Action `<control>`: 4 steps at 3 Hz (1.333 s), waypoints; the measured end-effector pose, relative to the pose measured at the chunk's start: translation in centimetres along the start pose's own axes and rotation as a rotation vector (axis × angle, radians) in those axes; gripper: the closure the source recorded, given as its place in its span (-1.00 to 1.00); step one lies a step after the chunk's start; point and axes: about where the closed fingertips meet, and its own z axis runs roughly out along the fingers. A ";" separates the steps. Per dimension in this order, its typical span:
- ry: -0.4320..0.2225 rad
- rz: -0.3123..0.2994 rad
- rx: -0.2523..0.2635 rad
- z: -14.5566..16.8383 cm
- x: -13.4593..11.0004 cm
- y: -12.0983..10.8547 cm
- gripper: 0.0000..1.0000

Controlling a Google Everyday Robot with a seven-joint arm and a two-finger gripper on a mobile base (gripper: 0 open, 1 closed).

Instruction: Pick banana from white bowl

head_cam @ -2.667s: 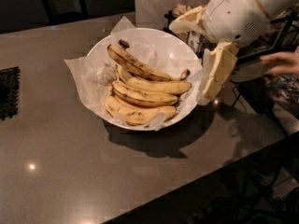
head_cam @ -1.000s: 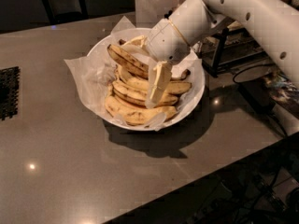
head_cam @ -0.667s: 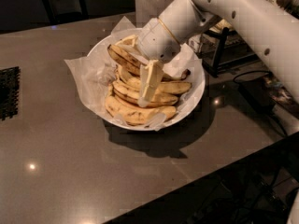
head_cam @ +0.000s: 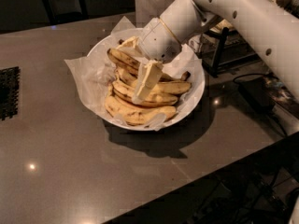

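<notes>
The white bowl (head_cam: pixel 198 95) stands in the middle of the grey table, lined with crinkled white paper (head_cam: pixel 81 73) and holding several yellow bananas. The banana (head_cam: pixel 122 58), long, curved and brown-streaked, lies on top of the pile, running from upper left to right. My gripper (head_cam: pixel 138 63) comes in from the upper right and hangs over the pile, open. One cream finger (head_cam: pixel 145 80) points down in front of the banana and hides its middle. The other finger (head_cam: pixel 129 43) is behind it. The banana lies between them.
A black wire rack (head_cam: pixel 224 41) stands just right of the bowl. A black adapter and cable (head_cam: pixel 254 91) lie at the right. A black grate (head_cam: pixel 8 93) is set in the table at the left edge. The table's front edge runs diagonally at the lower right.
My gripper has moved left from beside the bowl's right rim to over the bananas, and has come down so its fingers straddle the top banana.
</notes>
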 end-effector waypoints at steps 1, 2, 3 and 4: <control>0.000 0.000 0.000 0.0 0.0 0.0 -0.16; -0.007 -0.002 0.024 -0.4 -0.4 0.3 0.30; -0.008 -0.021 0.077 -1.5 -1.6 1.3 0.77; 0.019 -0.041 0.121 -2.7 -2.8 2.3 1.00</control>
